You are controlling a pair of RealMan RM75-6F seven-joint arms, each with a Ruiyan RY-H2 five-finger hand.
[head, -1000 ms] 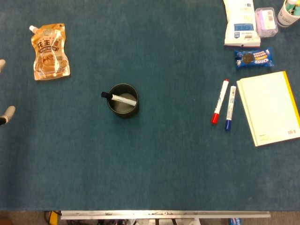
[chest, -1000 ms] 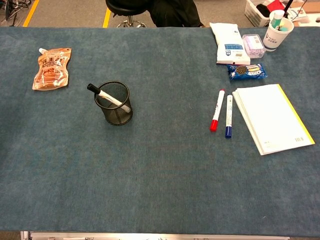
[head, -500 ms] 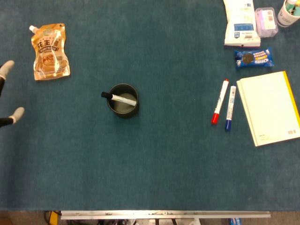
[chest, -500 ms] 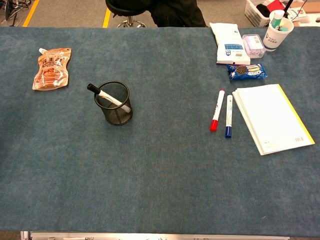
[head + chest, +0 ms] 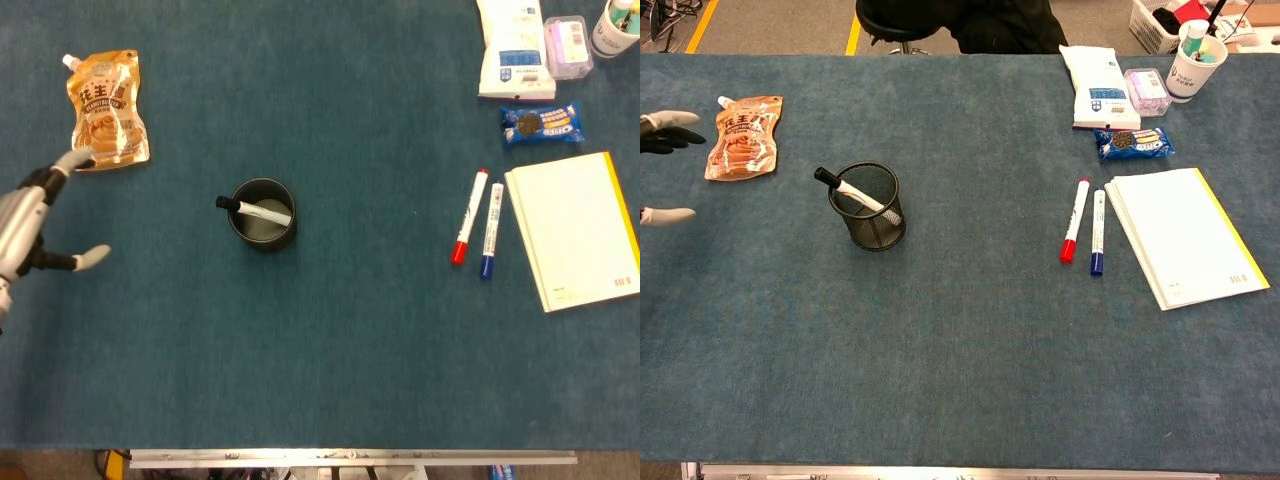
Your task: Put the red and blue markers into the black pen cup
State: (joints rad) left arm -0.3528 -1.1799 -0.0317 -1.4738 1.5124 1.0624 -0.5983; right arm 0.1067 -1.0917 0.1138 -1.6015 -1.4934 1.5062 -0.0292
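Table (image 5: 330,380): blue felt, everything on it lies where it did a second ago; only my left arm has moved.
Notebook (image 5: 574,229): far right, flat, just beside the markers.
Left hand (image 5: 28,232): a second ago only my fingertips showed at the left edge; now the palm is in over the table, fingers spread, holding nothing. One fingertip lies at the lower edge of the pouch (image 5: 105,111) in the head view; touching or above it, I cannot tell. In the chest view only my fingertips (image 5: 668,120) show at the left border.
Right hand: in neither view, so I cannot say how it stands.
Cup (image 5: 263,214): black mesh, upright, left of centre, between my hand and the markers. A black-capped pen (image 5: 253,209) already leans inside it.
Red marker (image 5: 469,215): flat on the felt, cap end toward me, well right of the cup, untouched.
Blue marker (image 5: 491,229): parallel and just beside the red one, between it and the notebook, untouched.
Meaning: nothing of the task is done yet. My left hand has come in on the side far from both markers; I judge it more likely bound for steadying the cup than for a pickup.
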